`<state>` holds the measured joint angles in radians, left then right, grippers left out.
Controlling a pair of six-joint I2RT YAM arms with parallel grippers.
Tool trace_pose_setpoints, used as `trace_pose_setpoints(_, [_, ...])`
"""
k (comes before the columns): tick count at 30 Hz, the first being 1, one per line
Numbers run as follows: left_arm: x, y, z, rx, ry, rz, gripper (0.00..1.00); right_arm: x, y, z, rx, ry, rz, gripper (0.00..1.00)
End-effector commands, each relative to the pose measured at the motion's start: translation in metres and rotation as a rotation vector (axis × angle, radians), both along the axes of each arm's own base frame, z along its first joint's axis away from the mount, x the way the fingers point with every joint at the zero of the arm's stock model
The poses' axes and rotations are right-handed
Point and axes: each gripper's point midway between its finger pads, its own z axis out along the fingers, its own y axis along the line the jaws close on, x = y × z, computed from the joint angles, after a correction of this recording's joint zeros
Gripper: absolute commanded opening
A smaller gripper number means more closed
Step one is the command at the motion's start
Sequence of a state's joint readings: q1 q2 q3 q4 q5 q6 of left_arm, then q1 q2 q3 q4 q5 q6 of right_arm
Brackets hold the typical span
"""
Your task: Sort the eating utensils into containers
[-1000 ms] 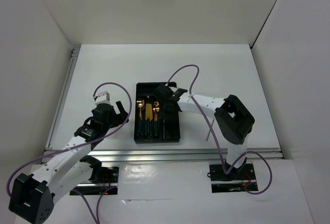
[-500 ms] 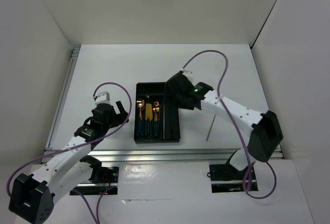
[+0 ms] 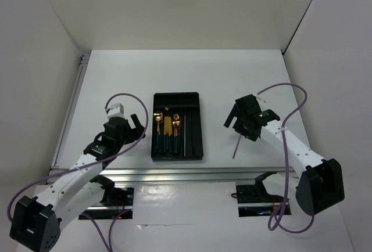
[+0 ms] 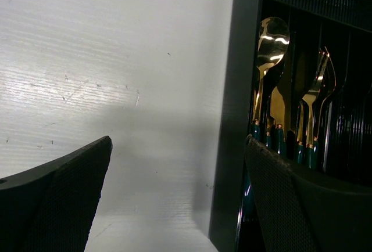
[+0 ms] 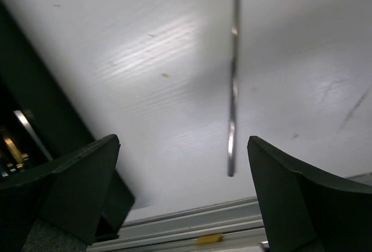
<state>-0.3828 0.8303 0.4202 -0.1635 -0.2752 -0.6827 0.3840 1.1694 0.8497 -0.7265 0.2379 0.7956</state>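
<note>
The black tray (image 3: 176,97) lies a little toward the near edge of the bench (image 3: 116,78), about midway between its left and right edges, long compartments running from the near edge to the far one. That orientation probably lets either arm lower slim pieces in lengthwise. The gold-headed utensils (image 3: 166,125) lie in the left-hand compartments, heads toward the far edge and green handles toward the near edge, so like seems to be grouped with like. A second silver piece (image 3: 186,136) lies in a compartment further right. One thin silver piece (image 3: 236,146) is outside the tray, flat on the bench between the tray and the right edge, close to the near edge, and looks like the last item to sort. The right pincer (image 3: 233,119) hangs above the far end of that piece, spread wide and holding nothing. In the wrist view the piece (image 5: 233,89) runs up the gap between the open fingers (image 5: 279,182), which suggests the pincer (image 5: 183,141) is lined up to come down and close across it. Because the piece is so thin and flat, the fingers will likely need to reach right down to the bench. The left pincer (image 3: 137,126) waits just beside the tray's left wall, also wide and empty (image 4: 177,144), apparently kept clear of the right arm's work.
</note>
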Motion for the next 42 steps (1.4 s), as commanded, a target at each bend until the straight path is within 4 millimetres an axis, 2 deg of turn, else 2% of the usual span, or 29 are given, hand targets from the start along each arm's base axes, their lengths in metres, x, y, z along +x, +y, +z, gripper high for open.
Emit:
trace_pose_setpoints(1, [0.004, -0.001, 0.009, -0.008, -0.041, -0.008, 1.00, -0.008, -0.010, -0.018, 0.042, 0.032, -0.039, 0.98])
trace_pose_setpoints(2, [0.004, -0.001, 0.011, -0.011, -0.049, -0.008, 1.00, -0.015, -0.012, -0.030, 0.024, 0.070, -0.032, 0.98])
trace_pose_setpoints(10, [0.003, 0.001, 0.009, -0.003, -0.043, -0.001, 1.00, -0.014, -0.013, -0.051, 0.044, 0.119, -0.020, 0.85])
trace_pose_setpoints(14, [0.003, 0.001, 0.007, 0.000, -0.034, -0.001, 1.00, -0.018, -0.007, -0.071, 0.076, 0.141, -0.029, 0.70])
trace_pose_setpoints(26, [0.005, -0.001, 0.008, -0.007, -0.040, -0.008, 1.00, -0.023, -0.011, -0.090, 0.049, 0.182, -0.028, 0.47])
trace_pose_setpoints(35, [0.003, -0.016, 0.023, -0.043, -0.100, -0.105, 1.00, -0.027, -0.011, -0.097, 0.048, 0.216, -0.025, 0.39])
trace_pose_setpoints(37, [0.002, -0.018, 0.027, -0.048, -0.113, -0.123, 1.00, -0.025, -0.010, -0.098, 0.048, 0.216, -0.025, 0.34])
trace_pose_setpoints(39, [0.000, -0.021, 0.034, -0.059, -0.138, -0.148, 1.00, -0.027, -0.011, -0.101, 0.044, 0.229, -0.026, 0.24])
trace_pose_setpoints(41, [0.000, -0.021, 0.039, -0.057, -0.158, -0.153, 1.00, -0.029, -0.011, -0.107, 0.037, 0.252, -0.028, 0.12])
trace_pose_setpoints(42, [0.002, -0.021, 0.048, -0.068, -0.194, -0.153, 1.00, -0.026, -0.013, -0.107, 0.026, 0.249, -0.032, 0.00])
